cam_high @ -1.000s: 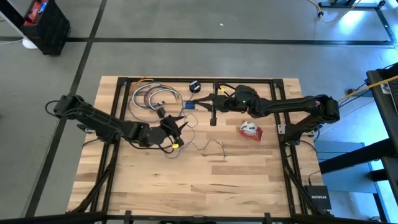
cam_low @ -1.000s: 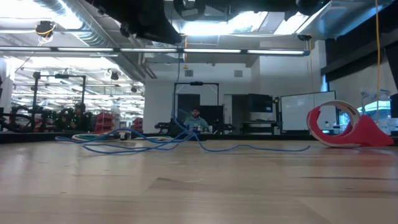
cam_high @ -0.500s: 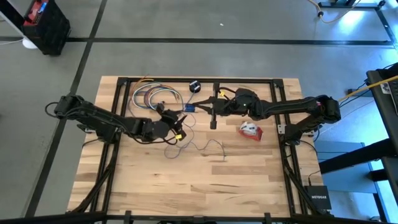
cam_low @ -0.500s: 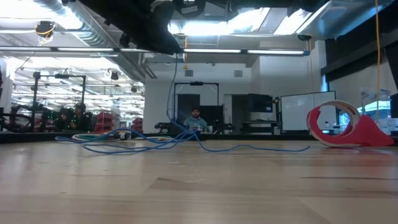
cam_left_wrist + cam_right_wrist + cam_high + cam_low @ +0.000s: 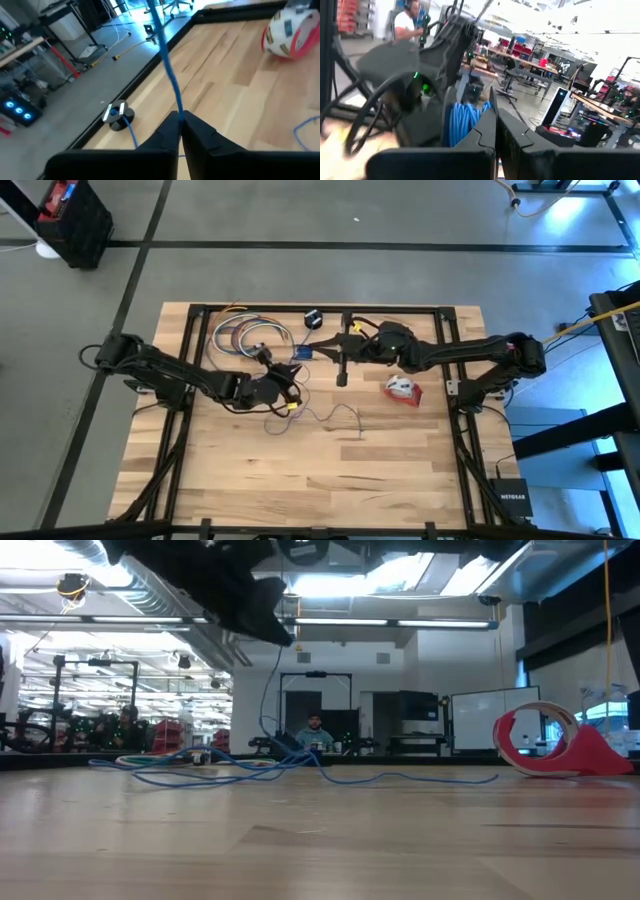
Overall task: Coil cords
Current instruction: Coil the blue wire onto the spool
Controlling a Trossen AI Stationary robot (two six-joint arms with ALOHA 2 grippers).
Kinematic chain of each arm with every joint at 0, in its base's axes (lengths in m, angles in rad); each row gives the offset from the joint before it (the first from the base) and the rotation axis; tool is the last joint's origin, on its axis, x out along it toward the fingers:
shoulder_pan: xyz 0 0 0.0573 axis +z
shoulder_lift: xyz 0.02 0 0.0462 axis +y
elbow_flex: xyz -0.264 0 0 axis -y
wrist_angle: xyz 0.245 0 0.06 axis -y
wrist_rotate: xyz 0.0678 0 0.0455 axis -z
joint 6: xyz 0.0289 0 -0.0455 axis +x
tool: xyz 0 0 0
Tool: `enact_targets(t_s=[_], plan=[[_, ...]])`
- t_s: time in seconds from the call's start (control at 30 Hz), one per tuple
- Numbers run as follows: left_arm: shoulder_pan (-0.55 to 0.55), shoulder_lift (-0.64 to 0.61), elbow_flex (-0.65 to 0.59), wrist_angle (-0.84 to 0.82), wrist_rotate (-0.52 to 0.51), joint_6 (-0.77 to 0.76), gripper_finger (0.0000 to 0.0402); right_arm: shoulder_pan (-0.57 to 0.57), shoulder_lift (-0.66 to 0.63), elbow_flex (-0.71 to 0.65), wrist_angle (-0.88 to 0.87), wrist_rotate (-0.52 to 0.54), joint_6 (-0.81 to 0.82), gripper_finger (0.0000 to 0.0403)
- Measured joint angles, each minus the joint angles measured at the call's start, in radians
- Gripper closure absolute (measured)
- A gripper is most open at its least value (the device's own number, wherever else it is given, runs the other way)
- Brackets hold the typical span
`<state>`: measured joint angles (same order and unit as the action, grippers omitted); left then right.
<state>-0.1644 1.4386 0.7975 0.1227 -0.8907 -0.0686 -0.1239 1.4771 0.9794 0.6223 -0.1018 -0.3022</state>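
The left gripper (image 5: 179, 125) is pinching the thin blue cord (image 5: 167, 65) above the table (image 5: 300, 470), near its back edge, the cord trailing to the black puck (image 5: 117, 114). The right gripper (image 5: 495, 131), further right, is shut, with the coiled blue turns (image 5: 465, 121) just past its fingertips.

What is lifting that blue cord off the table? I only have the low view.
Observer: The left gripper. Its fingers are shut on the blue cord.
Operator: Where does that cord end?
Observer: At a small black puck lying near the far edge of the table.
Operator: And the right arm?
Observer: The right gripper is shut over the far middle of the table. A blue coiled bundle sits just past its fingertips, but I cannot tell whether it is pinched.
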Motion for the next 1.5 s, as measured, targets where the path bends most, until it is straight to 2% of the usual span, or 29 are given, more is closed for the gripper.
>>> enact_targets(t_s=[0.1, 0.23, 0.5, 0.9, 1.1, 1.27, 1.5], plan=[[0.011, 0.037, 0.000, 0.021, 0.000, 0.028, 0.0397, -0.001, 0.030, 0.000, 0.045, -0.001, 0.033, 0.0394], [0.016, 0.081, 0.000, 0.133, 0.000, 0.097, 0.0398, -0.001, 0.072, -0.001, 0.121, 0.026, 0.043, 0.0394], [-0.019, 0.091, 0.000, 0.309, 0.026, 0.194, 0.0397, -0.001, 0.127, 0.000, 0.230, 0.063, 0.044, 0.0394], [-0.083, 0.089, 0.000, 0.544, 0.025, 0.318, 0.0398, -0.001, 0.129, 0.000, 0.216, 0.092, 0.010, 0.0394], [-0.067, 0.089, 0.000, 0.570, 0.024, 0.260, 0.0397, -0.001, 0.129, 0.000, 0.214, 0.090, 0.006, 0.0394], [-0.014, 0.098, 0.000, 0.563, 0.023, 0.126, 0.0397, 0.000, 0.129, 0.000, 0.214, 0.019, 0.008, 0.0394], [-0.010, 0.106, 0.000, 0.571, 0.023, 0.122, 0.0398, 0.000, 0.129, 0.000, 0.221, 0.001, 0.078, 0.0394]])
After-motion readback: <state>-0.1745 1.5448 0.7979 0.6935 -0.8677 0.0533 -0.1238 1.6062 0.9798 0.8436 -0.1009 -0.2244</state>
